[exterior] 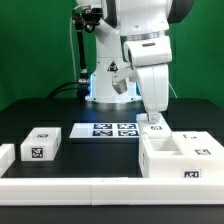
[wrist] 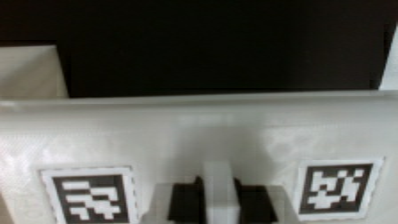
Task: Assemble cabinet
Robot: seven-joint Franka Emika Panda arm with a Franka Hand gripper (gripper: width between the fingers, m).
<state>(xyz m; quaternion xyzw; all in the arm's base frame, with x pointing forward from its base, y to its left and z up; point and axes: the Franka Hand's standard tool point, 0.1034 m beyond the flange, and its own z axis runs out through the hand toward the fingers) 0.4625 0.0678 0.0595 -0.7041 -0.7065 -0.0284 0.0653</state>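
Note:
The cabinet is a white open box with tags, standing at the exterior view's right near the front rail. My gripper reaches straight down onto its far left corner. In the wrist view the cabinet's white wall fills the lower part of the frame, with one tag on each side. My gripper has its dark fingers pressed against both sides of a thin white handle sticking out between the tags, so it is shut on it. A smaller white box module with tags lies apart at the exterior view's left.
The marker board lies flat on the dark table behind the parts. A low white border rail runs along the front. Another white piece sits at the far left edge. The robot base stands behind.

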